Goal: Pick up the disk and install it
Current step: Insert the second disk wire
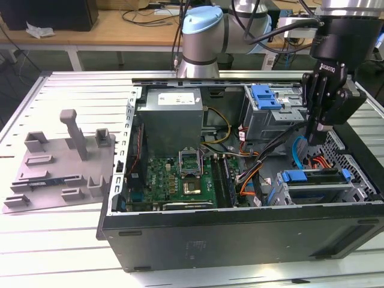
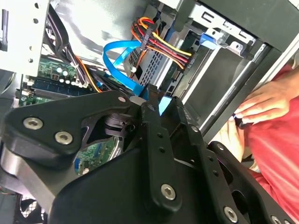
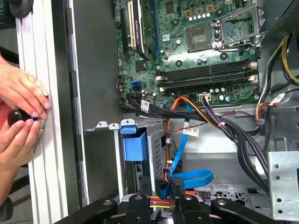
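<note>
- Exterior view: the open computer case (image 1: pixel 240 231) lies on the desk (image 1: pixel 54 252), with a grey moulded tray (image 1: pixel 60 162) beside it on the exterior view's left. The end effector (image 1: pixel 316 139) hangs in the right part of the frame, pointing down into the case. It is partly open. The disk (image 1: pixel 313 177) sits just below it, in the lower right of the frame, its blue bracket uppermost in the bay at the case's corner. Tool and disk look apart, though the angle leaves that unsure.
- Second wrist view: the end effector (image 2: pixel 161 109) points at a blue data cable (image 2: pixel 117 53) and a red, yellow and black wire bundle (image 2: pixel 163 44) in front of the drive cage. A person's hands hold a small black object beyond the case edge.
- First wrist view: the end effector (image 3: pixel 163 196) is nearest the looped blue data cable (image 3: pixel 189 179). The cage's square blue tab (image 3: pixel 134 144) stands next to it, and the motherboard (image 3: pixel 205 51) lies further off. Two hands (image 3: pixel 21 105) are at the desk's edge.
- Judgement: doing this step well means staying square to the bracket, clear of the cable loop and wires, and moving slowly while hands are near.
</note>
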You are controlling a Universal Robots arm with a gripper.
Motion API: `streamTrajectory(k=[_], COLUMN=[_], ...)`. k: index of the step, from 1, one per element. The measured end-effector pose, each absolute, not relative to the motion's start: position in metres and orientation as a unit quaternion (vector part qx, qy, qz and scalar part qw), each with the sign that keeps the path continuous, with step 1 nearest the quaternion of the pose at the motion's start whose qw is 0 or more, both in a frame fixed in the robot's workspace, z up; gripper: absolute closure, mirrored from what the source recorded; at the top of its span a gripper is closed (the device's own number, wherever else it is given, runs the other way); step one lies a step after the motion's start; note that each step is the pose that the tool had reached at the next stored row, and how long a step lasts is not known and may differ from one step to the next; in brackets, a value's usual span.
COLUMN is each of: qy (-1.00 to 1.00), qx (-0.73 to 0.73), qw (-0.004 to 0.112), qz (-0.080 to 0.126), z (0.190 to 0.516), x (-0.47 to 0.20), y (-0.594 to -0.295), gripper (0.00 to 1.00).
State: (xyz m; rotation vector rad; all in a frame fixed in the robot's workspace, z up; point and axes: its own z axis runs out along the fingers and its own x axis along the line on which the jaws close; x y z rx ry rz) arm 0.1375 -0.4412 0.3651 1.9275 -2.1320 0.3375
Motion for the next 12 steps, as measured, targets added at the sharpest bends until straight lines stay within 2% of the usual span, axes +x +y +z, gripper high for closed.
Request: streamTrajectory(k=[7,12], qy=[-0.733,-0.731], qx=[0.659,0.658], qw=[0.125,0.132], qz=[0.116,0.125], z=[0.3640,0.3635], x=[0.1381,0.1384], y=[-0.4386,-0.4332], gripper=[0.70,0.70])
